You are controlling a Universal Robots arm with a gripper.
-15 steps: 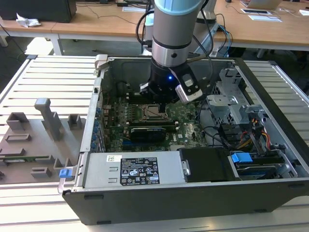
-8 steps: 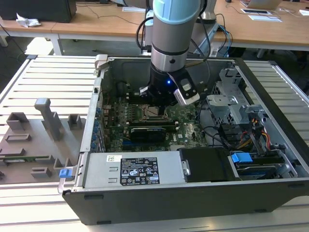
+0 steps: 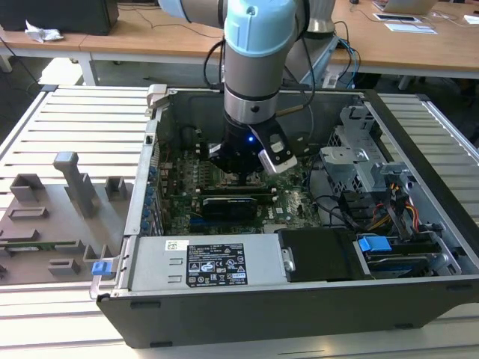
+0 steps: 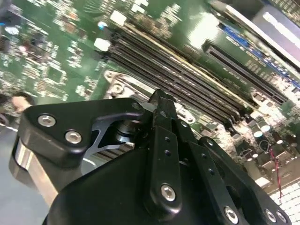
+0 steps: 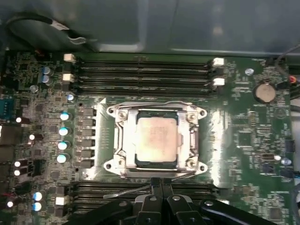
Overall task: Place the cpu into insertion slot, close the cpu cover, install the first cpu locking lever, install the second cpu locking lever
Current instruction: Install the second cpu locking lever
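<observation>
Already we found cpu (image 5: 157, 141) seated in socket, cpu cover (image 5: 123, 140) lying flat around it — window framing chip. Gripper (image 5: 161, 182) hung just beside cover's edge, fingers together, empty — placed, we judged, for working a locking lever.

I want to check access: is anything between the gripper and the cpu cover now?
Nothing visible. In the first wrist view the gripper sits at the edge of the cpu cover, which lies down around the cpu.
</observation>
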